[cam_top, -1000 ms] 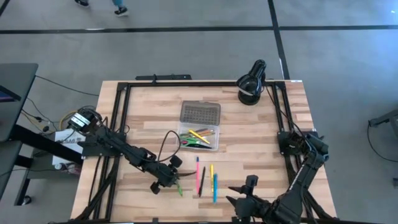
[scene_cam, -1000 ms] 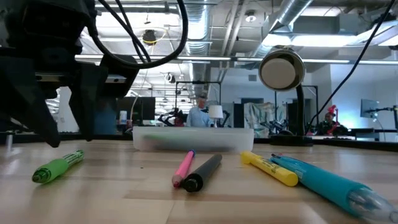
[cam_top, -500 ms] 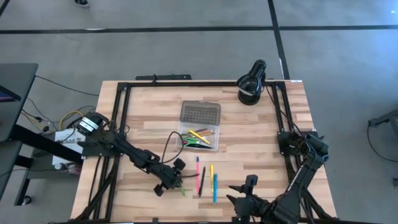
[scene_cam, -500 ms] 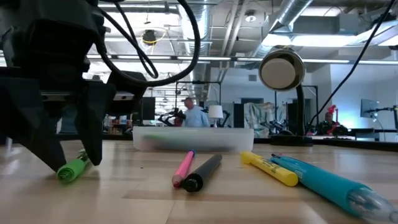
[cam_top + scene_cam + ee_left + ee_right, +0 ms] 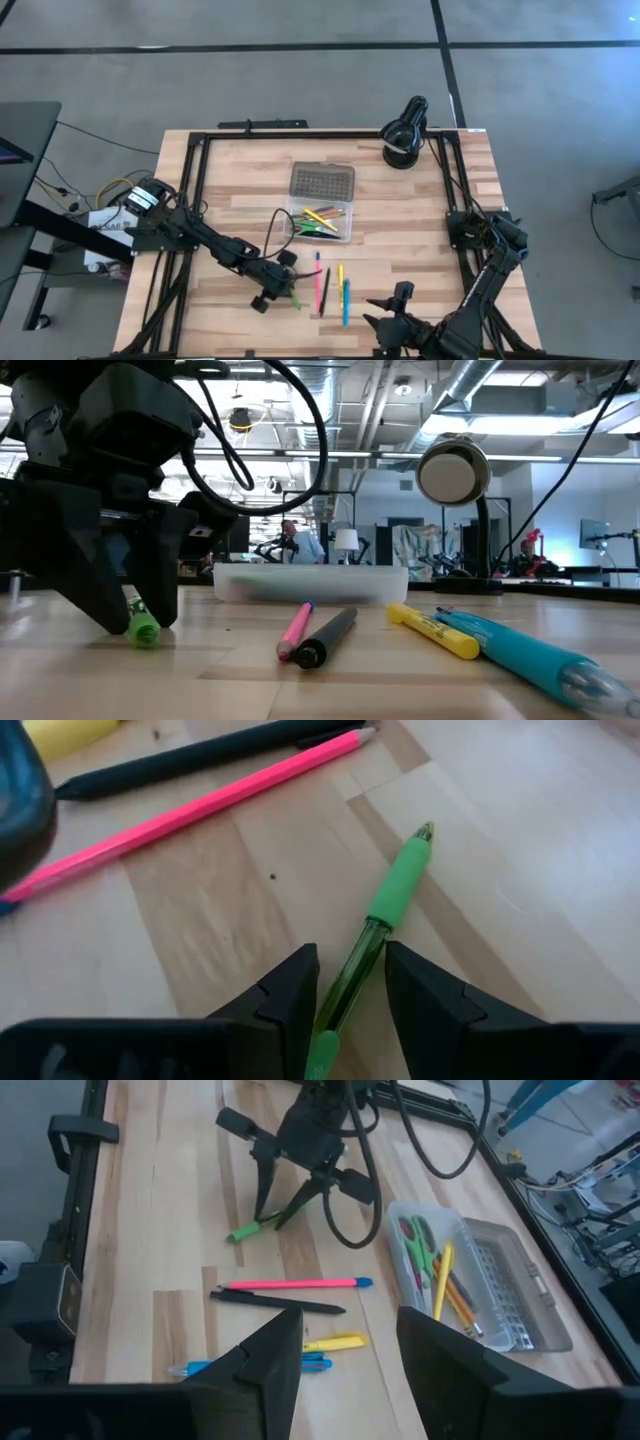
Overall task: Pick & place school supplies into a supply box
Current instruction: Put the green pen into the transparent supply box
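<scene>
Green pen (image 5: 293,300) lies on wooden table (image 5: 400,230) near front edge, between parted fingers of left gripper (image 5: 284,297). Box (image 5: 321,203) mid-table, lid open. Right gripper (image 5: 400,308) at front edge, fingers parted, empty. Lamp (image 5: 404,131) at back-right corner. Concrete floor around.

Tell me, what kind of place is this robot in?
Probably a big workshop or lab: bare pipes and ducts on the ceiling, screens behind, and a wooden table with robot arms.
</scene>
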Robot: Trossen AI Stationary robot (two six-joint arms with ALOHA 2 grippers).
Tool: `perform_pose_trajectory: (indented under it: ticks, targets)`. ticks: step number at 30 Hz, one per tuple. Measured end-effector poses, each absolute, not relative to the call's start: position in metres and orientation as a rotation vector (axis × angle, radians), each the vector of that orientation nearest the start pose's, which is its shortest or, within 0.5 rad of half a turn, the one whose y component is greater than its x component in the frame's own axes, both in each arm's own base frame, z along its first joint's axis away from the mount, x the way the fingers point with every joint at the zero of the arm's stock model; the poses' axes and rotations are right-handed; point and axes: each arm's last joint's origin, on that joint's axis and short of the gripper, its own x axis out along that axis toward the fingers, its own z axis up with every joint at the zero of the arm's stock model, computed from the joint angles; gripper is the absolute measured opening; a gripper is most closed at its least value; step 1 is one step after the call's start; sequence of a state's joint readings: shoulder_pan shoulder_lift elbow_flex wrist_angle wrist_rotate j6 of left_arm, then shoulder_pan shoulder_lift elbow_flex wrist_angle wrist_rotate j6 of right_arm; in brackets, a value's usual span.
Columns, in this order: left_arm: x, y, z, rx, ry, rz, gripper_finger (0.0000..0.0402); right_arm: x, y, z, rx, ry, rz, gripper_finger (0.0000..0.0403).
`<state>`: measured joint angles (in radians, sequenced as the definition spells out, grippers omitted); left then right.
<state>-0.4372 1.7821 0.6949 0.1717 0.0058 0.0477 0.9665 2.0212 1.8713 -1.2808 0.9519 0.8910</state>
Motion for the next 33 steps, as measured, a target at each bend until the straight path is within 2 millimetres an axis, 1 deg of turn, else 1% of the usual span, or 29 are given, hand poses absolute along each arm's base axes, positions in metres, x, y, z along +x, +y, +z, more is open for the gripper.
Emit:
perform_pose_trajectory:
  ticks: [15, 17, 19, 23, 27, 29, 33]
  targets:
    - [0.27, -0.121, 0.097, 0.073, 0.96, -0.177, 0.0116, 0.246, 0.315, 0.28, -0.315, 0.7, -0.32, 0.0159]
    - [0.27, -0.121, 0.097, 0.071, 0.962, -0.176, 0.0116, 0.246, 0.315, 0.281, -0.311, 0.698, -0.319, 0.0159]
    - [0.269, -0.121, 0.097, 0.112, 0.963, -0.225, 0.0116, 0.246, 0.315, 0.28, -0.31, 0.7, -0.319, 0.0159]
    - [0.268, -0.121, 0.101, 0.257, 0.943, -0.333, 0.0116, 0.246, 0.315, 0.281, -0.311, 0.7, -0.318, 0.0159]
    - [0.267, -0.119, 0.103, 0.369, 0.929, -0.372, 0.0116, 0.246, 0.315, 0.28, -0.311, 0.7, -0.318, 0.0159]
    - [0.268, -0.116, 0.103, 0.358, 0.935, -0.376, 0.0116, 0.246, 0.316, 0.281, -0.308, 0.699, -0.318, 0.0159]
    - [0.269, -0.109, 0.102, 0.222, 0.979, -0.327, 0.0116, 0.247, 0.316, 0.28, -0.306, 0.7, -0.316, 0.0159]
